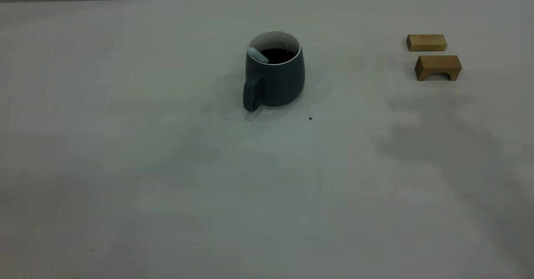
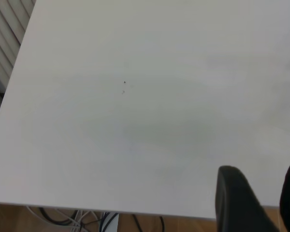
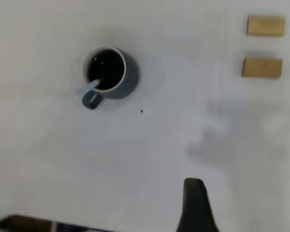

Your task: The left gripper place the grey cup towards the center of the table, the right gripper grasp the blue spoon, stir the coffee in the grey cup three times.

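Note:
The grey cup (image 1: 277, 83) stands upright near the middle of the table (image 1: 167, 187), its handle turned toward the camera. Dark coffee (image 1: 278, 55) fills it. The blue spoon (image 1: 256, 55) leans inside against the rim, above the handle, with its bowl sunk in the coffee. No arm shows in the exterior view. From high up and well back, the right wrist view shows the cup (image 3: 128, 82) and spoon (image 3: 89, 88); only one finger (image 3: 194, 203) of the right gripper shows, with nothing beside it. The left gripper (image 2: 261, 170) hangs open and empty over the table's near edge (image 2: 111, 205).
Two wooden blocks (image 1: 426, 42) (image 1: 438, 67) lie at the far right of the table, the nearer one arch-shaped. A tiny dark speck (image 1: 310, 118) sits just in front of the cup. Cables (image 2: 87, 220) hang below the table edge in the left wrist view.

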Controlling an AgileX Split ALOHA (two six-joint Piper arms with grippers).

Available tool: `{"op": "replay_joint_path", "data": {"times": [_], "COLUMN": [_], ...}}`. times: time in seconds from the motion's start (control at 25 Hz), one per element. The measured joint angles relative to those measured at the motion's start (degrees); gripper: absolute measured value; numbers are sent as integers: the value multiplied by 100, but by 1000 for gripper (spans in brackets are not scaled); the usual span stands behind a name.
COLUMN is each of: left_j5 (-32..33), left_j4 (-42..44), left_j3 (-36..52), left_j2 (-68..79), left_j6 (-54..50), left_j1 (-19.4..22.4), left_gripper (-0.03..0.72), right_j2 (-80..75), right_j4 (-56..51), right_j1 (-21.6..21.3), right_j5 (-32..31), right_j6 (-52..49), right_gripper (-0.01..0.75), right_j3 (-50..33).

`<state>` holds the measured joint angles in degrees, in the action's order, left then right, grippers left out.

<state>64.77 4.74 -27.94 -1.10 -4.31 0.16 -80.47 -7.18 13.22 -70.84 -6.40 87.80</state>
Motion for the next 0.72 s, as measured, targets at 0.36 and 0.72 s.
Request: {"op": "replay_joint_path", "data": {"times": [0.36,0.72], "left_j5": [0,0], "left_j4": [0,0], "left_j3": [0,0], "left_j2": [0,0], "left_j6": [0,0], "left_j1": [0,0], "left_gripper": [299,299], "right_j2": [2296,5342], "right_j4": [604,718], "right_j1": [0,-346], "right_j5": [-4,-9], "right_j6": [404,751], "right_gripper": [578,578], "right_j3": [-2512,-4543]}}
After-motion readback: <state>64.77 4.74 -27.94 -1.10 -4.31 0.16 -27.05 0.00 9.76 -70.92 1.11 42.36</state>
